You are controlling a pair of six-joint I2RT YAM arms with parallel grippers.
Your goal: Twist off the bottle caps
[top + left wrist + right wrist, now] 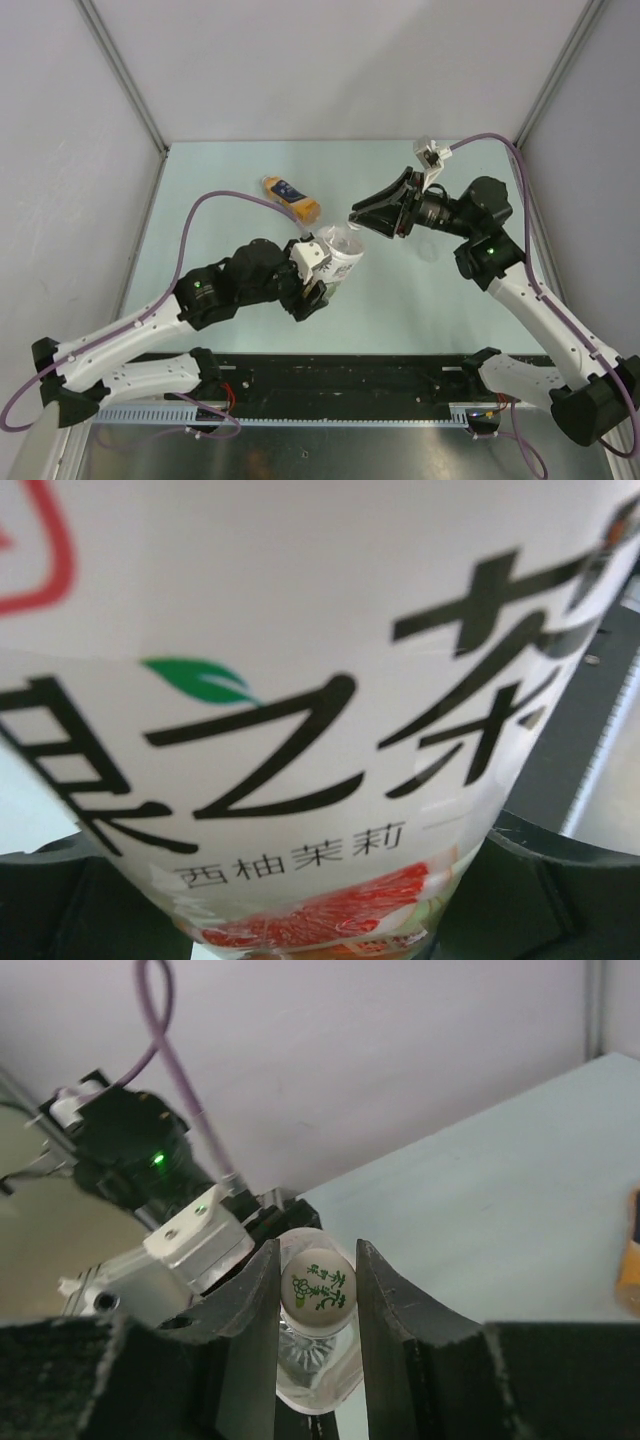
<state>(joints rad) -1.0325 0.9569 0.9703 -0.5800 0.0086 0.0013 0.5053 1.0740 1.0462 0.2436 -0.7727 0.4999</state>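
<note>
White-and-black arms [120,347] trail purple cables [152,1000], show green lights [158,1159] and end in black fingers [385,1300].

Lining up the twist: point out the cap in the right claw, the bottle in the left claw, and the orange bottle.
Cap [318,1290]: right wrist view, printed top.
Held bottle [300,660]: left wrist view, label.
Orange bottle [291,197]: top view, middle.

Soft, even light fills the scene; shadows on the table [400,300] are faint. The left wrist view is blurred, the bottle [300,600] too close to focus.
</note>
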